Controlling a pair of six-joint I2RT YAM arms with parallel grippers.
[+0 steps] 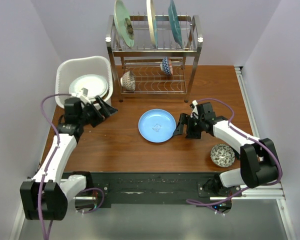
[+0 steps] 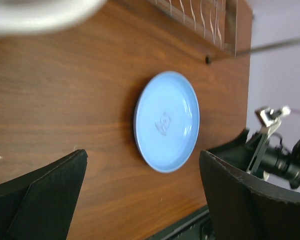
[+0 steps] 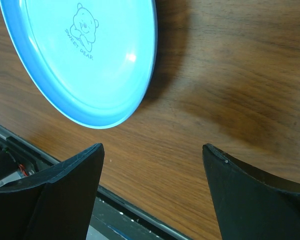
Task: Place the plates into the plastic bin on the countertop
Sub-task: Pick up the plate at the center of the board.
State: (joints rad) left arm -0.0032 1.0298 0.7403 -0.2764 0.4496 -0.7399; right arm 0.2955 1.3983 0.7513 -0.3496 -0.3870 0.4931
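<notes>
A blue plate point(image 1: 157, 125) lies flat on the countertop point(image 1: 120, 150) in the middle; it also shows in the left wrist view point(image 2: 166, 120) and the right wrist view point(image 3: 85, 55). The white plastic bin point(image 1: 65, 70) stands at the back left with a white plate point(image 1: 89, 85) in it. Three plates stand upright on the rack's top tier point(image 1: 150, 20). My left gripper point(image 1: 106, 109) is open and empty beside the bin's near right corner. My right gripper point(image 1: 181, 125) is open and empty just right of the blue plate.
A metal wire dish rack point(image 1: 155, 65) stands at the back centre, with two small patterned bowls point(image 1: 128, 80) on its lower tier. Another patterned bowl point(image 1: 222, 155) sits at the front right by the right arm.
</notes>
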